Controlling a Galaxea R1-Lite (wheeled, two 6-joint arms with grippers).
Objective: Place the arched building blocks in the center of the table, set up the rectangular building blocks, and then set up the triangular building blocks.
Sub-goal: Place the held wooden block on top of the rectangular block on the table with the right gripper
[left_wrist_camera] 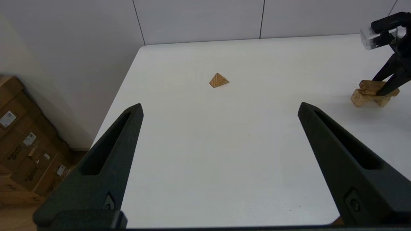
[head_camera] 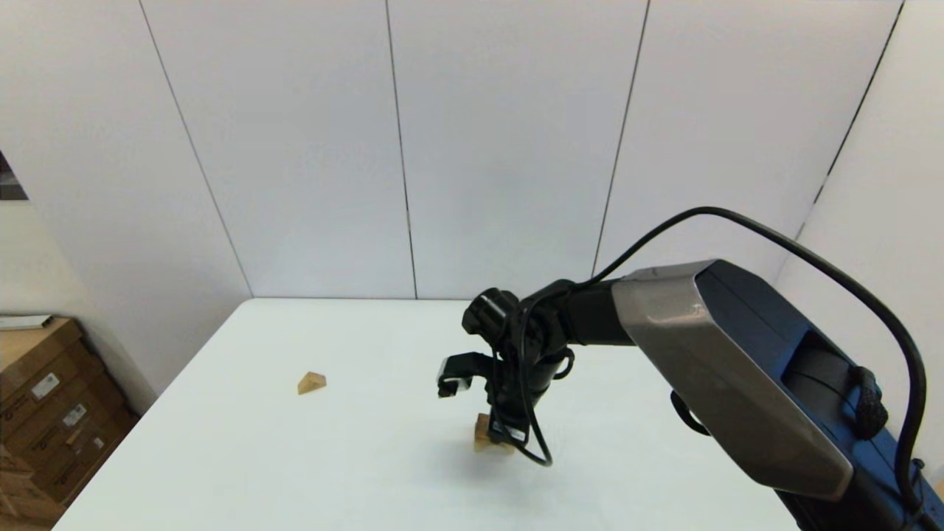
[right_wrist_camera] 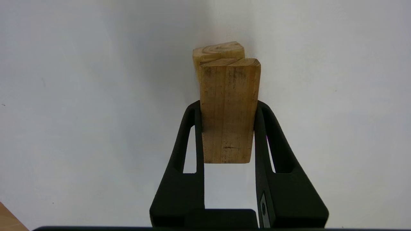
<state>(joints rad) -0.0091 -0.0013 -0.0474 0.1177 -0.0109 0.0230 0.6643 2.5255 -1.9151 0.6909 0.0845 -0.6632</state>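
Right tool (right_wrist_camera: 228, 107) pinching rectangular block (right_wrist_camera: 228, 110), apparently resting atop arched block (left_wrist_camera: 361, 96) mid-desk (head_camera: 295, 457). Triangular block (head_camera: 311, 382) lying apart, left. Left tool (left_wrist_camera: 220, 109) spread wide, hovering near side.

Bright, even overhead light; a soft, faint shadow spreads on the white rectangular tabletop (head_camera: 310, 472) beneath the stacked light-wood blocks (head_camera: 487, 436). No glare; edges slightly blurred.

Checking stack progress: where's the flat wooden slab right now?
In the head view the slab is near the table's middle, held in the right gripper on top of the arched block, with the triangular wedge apart to its left.
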